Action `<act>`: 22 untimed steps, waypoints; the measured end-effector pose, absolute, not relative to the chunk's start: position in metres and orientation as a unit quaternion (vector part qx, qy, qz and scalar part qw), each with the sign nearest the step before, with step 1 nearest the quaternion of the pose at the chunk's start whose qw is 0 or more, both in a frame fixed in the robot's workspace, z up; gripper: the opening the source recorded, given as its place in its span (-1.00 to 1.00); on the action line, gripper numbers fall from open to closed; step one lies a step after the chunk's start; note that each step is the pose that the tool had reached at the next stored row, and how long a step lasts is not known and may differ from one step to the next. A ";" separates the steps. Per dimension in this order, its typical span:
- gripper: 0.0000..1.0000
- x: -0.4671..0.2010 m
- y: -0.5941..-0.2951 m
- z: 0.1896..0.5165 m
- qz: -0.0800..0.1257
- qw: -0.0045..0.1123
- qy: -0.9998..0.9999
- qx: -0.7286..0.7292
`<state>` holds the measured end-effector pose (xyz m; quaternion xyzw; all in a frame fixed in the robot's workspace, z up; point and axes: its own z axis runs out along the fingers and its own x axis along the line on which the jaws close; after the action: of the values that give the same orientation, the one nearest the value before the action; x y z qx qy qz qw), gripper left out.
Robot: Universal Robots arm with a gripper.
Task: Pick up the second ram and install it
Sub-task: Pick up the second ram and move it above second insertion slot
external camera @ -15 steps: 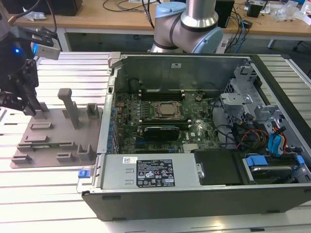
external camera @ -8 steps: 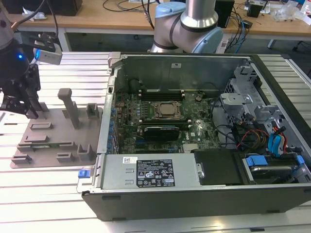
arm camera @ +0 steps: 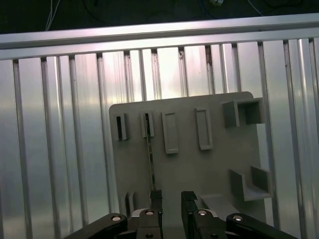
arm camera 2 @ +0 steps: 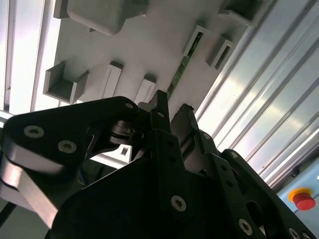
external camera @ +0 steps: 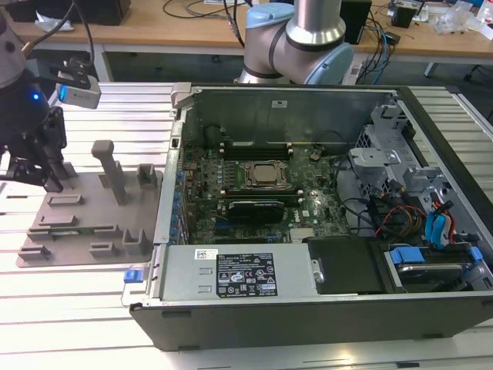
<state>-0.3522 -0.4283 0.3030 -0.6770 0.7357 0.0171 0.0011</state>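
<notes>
Nearest the lens, the gripper (arm camera: 172,196) is found released in both wrist views, its fingers (arm camera: 156,199) parted with an open gap between them. Just beyond the fingertips, the ram (arm camera: 150,154) is seen standing on edge in a narrow slot of the tray (arm camera: 209,169). It is lined up with one finger rather than with the gap, and whether that finger touches it cannot be told. In the second wrist view the ram (arm camera 2: 178,72) is noted as a thin green strip running from its slot toward the gripper (arm camera 2: 173,110), and a red button (arm camera 2: 303,199) is recorded well apart from the tray (arm camera 2: 149,50). In the exterior view, the gripper (external camera: 38,173) is observed at the exterior view's left, low over that end of the tray (external camera: 88,191), which is laid flat on the slatted table (external camera: 77,308). Just beside the tray, toward the exterior view's right, the open case (external camera: 308,316) is placed, with the motherboard (external camera: 316,208) and socket (external camera: 266,176) exposed. The arm (external camera: 296,35) is seen behind the case. Cables (external camera: 439,223) are bundled at the case's right end.
</notes>
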 end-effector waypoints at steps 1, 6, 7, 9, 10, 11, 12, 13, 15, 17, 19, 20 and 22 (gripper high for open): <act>-0.40 -0.352 -0.428 0.301 0.017 0.001 0.736 -0.677; -0.40 -0.352 -0.428 0.293 0.017 0.001 0.736 -0.677; -0.40 -0.352 -0.428 0.291 0.017 0.001 0.736 -0.677; -0.40 -0.352 -0.428 0.289 0.017 0.001 0.736 -0.677; -0.40 -0.352 -0.428 0.288 0.017 0.001 0.736 -0.677; -0.40 -0.352 -0.428 0.287 0.017 0.001 0.736 -0.677; -0.40 -0.352 -0.428 0.286 0.017 0.001 0.736 -0.677; -0.40 -0.352 -0.428 0.285 0.017 0.001 0.736 -0.677; -0.40 -0.352 -0.428 0.282 0.017 0.001 0.736 -0.677; -0.40 -0.352 -0.428 0.279 0.017 0.001 0.736 -0.677; -0.40 -0.352 -0.428 0.277 0.017 0.001 0.736 -0.677; -0.40 -0.352 -0.428 0.276 0.017 0.001 0.736 -0.677; -0.40 -0.352 -0.428 0.272 0.017 0.001 0.736 -0.677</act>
<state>-0.3522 -0.4283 0.2723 -0.6770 0.7358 0.0171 0.0011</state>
